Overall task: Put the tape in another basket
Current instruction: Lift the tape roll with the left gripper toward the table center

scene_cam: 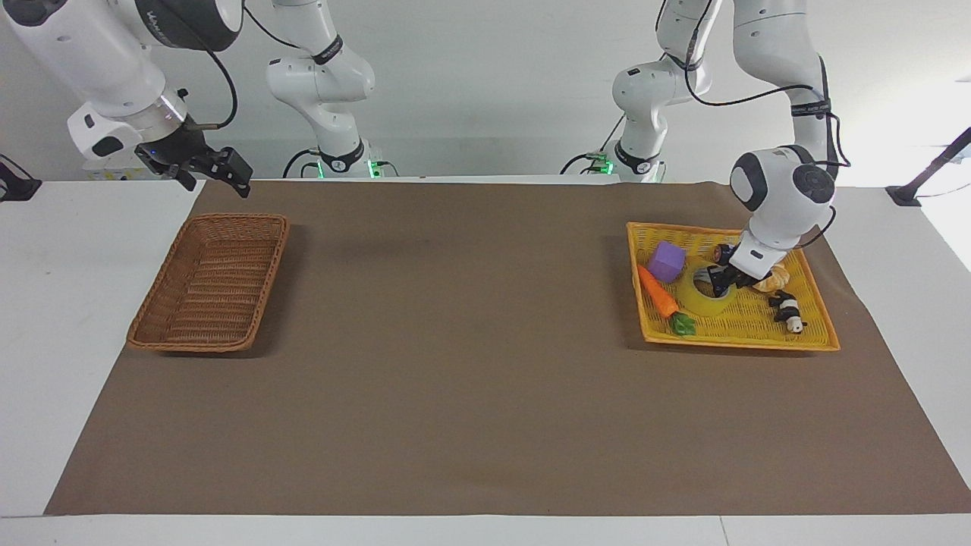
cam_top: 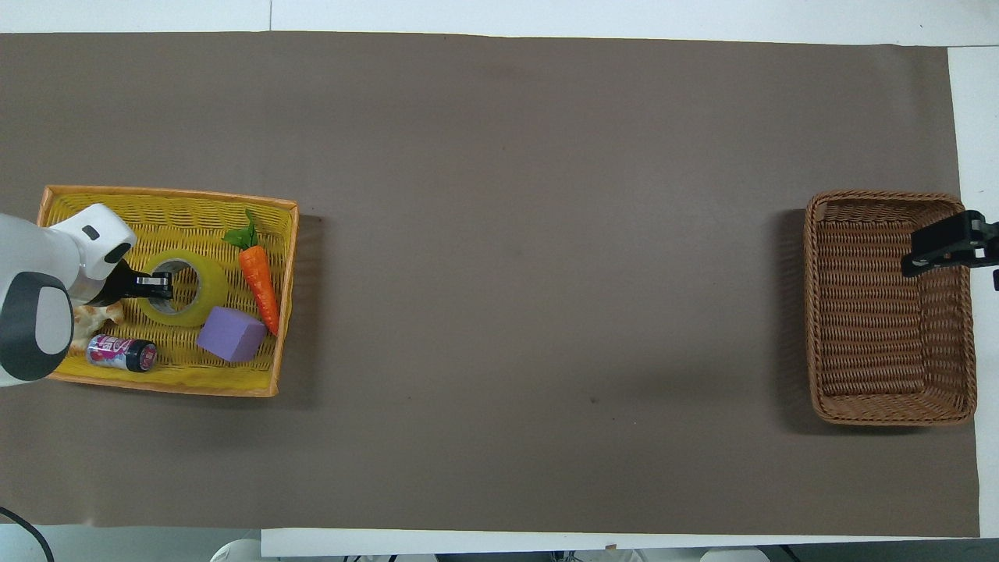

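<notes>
At the left arm's end of the table sits a flat yellow tray (cam_top: 168,197) holding several items. The left gripper (cam_top: 160,285) is down in it, jaws clamped on the wall of the tape (cam_top: 204,285), one finger inside the core and the other outside the roll. In the facing view the roll (scene_cam: 702,299) still lies flat in the tray under the gripper (scene_cam: 721,282), so the lift has not started yet. Around it lie a small can (cam_top: 121,353) and a pale lump (cam_top: 94,316) under the arm, a purple block (cam_top: 230,334) just beside the roll, and a carrot (cam_top: 260,279) along the tray's edge. The brown mat (cam_top: 531,257) between the two containers is bare. At the right arm's end stands the basket (cam_top: 890,406) with nothing in it, and the right gripper (cam_top: 940,246) waits over it with jaws open.

The step in hand is the grasp and lift. Next, I judge, the left arm must raise the roll clear of the tray rim without nudging the block or carrot, then carry it across the mat toward the basket, perhaps handing over to the right arm given the long reach.
</notes>
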Robot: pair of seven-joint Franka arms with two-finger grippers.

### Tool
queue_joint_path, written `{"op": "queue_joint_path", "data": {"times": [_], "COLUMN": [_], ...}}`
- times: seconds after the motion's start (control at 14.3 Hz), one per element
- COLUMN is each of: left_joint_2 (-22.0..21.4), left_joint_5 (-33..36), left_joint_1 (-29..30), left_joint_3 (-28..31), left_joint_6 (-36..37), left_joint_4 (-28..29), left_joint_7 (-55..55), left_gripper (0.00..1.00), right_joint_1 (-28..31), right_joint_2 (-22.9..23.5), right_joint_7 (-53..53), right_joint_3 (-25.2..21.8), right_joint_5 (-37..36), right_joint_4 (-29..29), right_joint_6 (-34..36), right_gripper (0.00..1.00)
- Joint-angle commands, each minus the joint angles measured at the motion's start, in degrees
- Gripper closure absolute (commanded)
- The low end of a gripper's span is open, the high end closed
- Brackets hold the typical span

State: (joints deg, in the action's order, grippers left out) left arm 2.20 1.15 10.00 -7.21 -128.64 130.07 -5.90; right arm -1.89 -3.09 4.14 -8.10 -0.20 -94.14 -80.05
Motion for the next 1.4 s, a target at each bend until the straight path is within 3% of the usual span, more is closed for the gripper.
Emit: {"op": "queue_joint_path", "data": {"times": [0.0, 0.21, 0.49, 0.63, 0.84, 1.33], "left_joint_2": [1.4, 2.0, 1.5, 1.6, 1.9, 2.3], "left_joint_5": [-1.2, -7.5, -17.6, -18.1, -20.6, -21.5], "left_joint_1": [-1.9, -10.6, -26.9, -33.1, -37.6, -38.2], "left_joint_3": [-0.2, -0.2, -0.1, -0.1, -0.1, -0.2], "left_joint_6": [15.2, 22.9, 21.5, 15.8, 13.4, 13.5], "left_joint_4": [-15.0, -24.4, -25.0, -24.8, -26.2, -27.5], "left_joint_7": [0.4, 11.8, 31.3, 38.5, 43.2, 44.0], "left_gripper": [1.0, 1.0, 1.0, 1.0, 1.0, 1.0], "right_joint_1": [0.1, 0.1, 0.1, 0.1, 0.1, 2.1], "right_joint_2": [-1.2, -1.2, -1.2, -1.2, -1.2, -2.3], "right_joint_7": [-1.3, -1.3, -1.3, -1.3, -1.3, -6.2], "right_joint_3": [0.1, 0.1, 0.1, 0.1, 0.1, -0.2], "right_joint_5": [-0.1, -0.1, -0.1, -0.1, -0.1, 2.5], "right_joint_4": [-1.5, -1.4, -1.4, -1.4, -1.5, -0.7], "right_joint_6": [-0.9, -0.9, -1.0, -0.9, -0.9, -0.5], "right_gripper": [0.01, 0.01, 0.01, 0.01, 0.01, 0.01]}}
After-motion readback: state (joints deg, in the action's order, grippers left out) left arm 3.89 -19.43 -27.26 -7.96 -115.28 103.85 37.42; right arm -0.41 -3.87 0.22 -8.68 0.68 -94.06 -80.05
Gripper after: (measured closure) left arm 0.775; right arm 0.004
